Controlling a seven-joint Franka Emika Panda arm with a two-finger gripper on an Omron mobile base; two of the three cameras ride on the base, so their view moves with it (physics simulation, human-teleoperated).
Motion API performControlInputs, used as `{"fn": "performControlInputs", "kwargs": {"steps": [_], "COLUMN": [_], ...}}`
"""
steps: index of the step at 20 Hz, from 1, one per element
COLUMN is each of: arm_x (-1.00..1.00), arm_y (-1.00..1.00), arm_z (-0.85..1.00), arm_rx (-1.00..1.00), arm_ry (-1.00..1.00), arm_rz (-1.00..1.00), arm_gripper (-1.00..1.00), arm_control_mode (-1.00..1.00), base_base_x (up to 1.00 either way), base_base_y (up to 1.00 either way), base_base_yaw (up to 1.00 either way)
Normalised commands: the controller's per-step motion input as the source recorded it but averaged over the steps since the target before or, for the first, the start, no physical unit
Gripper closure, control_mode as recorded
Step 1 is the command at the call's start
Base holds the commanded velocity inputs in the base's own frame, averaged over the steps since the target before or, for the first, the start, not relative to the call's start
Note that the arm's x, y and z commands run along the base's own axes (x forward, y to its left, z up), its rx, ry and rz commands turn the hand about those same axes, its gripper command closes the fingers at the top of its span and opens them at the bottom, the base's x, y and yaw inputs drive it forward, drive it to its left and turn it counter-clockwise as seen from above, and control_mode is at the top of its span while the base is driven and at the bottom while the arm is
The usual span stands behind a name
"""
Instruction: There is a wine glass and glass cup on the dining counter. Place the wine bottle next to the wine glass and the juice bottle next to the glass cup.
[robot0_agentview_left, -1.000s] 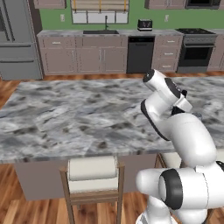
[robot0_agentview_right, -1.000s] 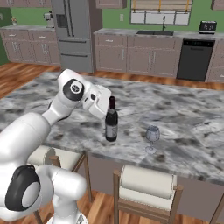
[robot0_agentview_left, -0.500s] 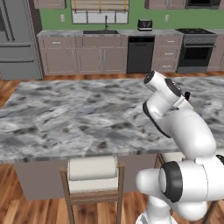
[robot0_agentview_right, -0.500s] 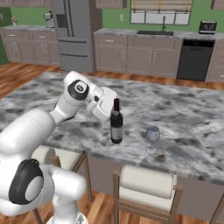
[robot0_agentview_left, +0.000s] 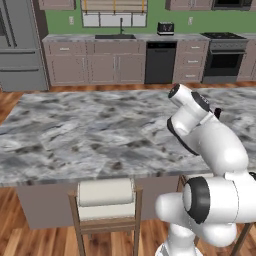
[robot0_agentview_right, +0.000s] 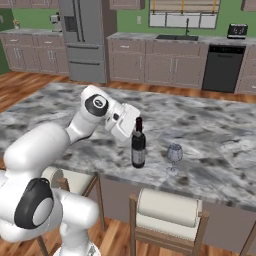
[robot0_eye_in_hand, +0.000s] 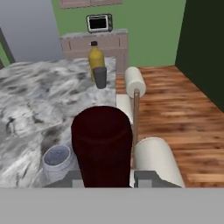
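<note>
Right base view, frame centre: the two-finger gripper (robot0_agentview_right: 131, 131) is clamped on the dark red-capped wine bottle (robot0_agentview_right: 138, 149), upright beside the clear stemmed wine glass (robot0_agentview_right: 174, 157) on the veined marble dining counter (robot0_agentview_right: 210, 135).

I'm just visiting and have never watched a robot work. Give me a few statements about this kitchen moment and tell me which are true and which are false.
1. The gripper is closed around the neck of the wine bottle. True.
2. The wine bottle lies on its side. False: it is upright on the dining counter.
3. The wine glass stands just beside the wine bottle. True.
4. The juice bottle is in the gripper. False: it stands far along the counter, by the glass cup.
5. The wine glass has tipped over. False: it stands upright.
</note>
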Motion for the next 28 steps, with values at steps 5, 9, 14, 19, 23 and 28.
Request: {"fn": "performControlInputs", "kwargs": {"steps": [5,9,14,19,23,28], "arm_x": [0.06,0.06,0.11,0.11,0.12,0.12], "arm_y": [-0.2,-0.13,-0.05,-0.02,-0.04,-0.07], "arm_z": [-0.12,-0.17,-0.11,-0.06,-0.05,-0.06], "arm_rx": [0.0,0.0,0.0,0.0,0.0,0.0], "arm_ry": [0.07,0.05,0.02,0.0,0.0,0.01], "arm_rz": [-0.05,-0.04,-0.01,0.0,0.0,0.0], "arm_gripper": [1.0,1.0,1.0,1.0,1.0,1.0], "arm_control_mode": [-1.0,-1.0,-1.0,-1.0,-1.0,-1.0], "base_base_x": [0.0,0.0,0.0,0.0,0.0,0.0], "base_base_y": [0.0,0.0,0.0,0.0,0.0,0.0], "base_base_yaw": [0.0,0.0,0.0,0.0,0.0,0.0]}}
